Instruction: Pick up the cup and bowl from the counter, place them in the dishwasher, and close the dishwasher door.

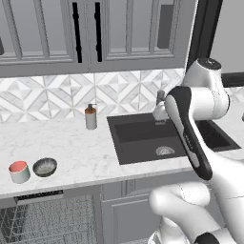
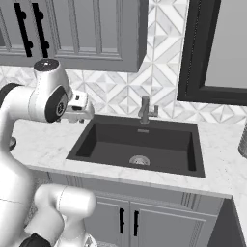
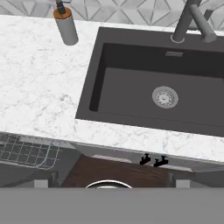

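The cup (image 1: pixel 19 171) and bowl (image 1: pixel 45 167) sit side by side on the surface (image 1: pixel 71 147). The fingers (image 3: pixel 153 161) stand apart, holding nothing.

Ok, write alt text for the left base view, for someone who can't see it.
A coral-lined cup and a dark bowl sit side by side at the left front of a white marble counter, above an open dishwasher with wire racks. A pump bottle stands behind, left of a dark sink; the white robot arm rises at right.

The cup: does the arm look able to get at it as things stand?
Probably yes: the cup stands in the open near the counter's front edge, with only the bowl beside it, though the arm is over the sink.
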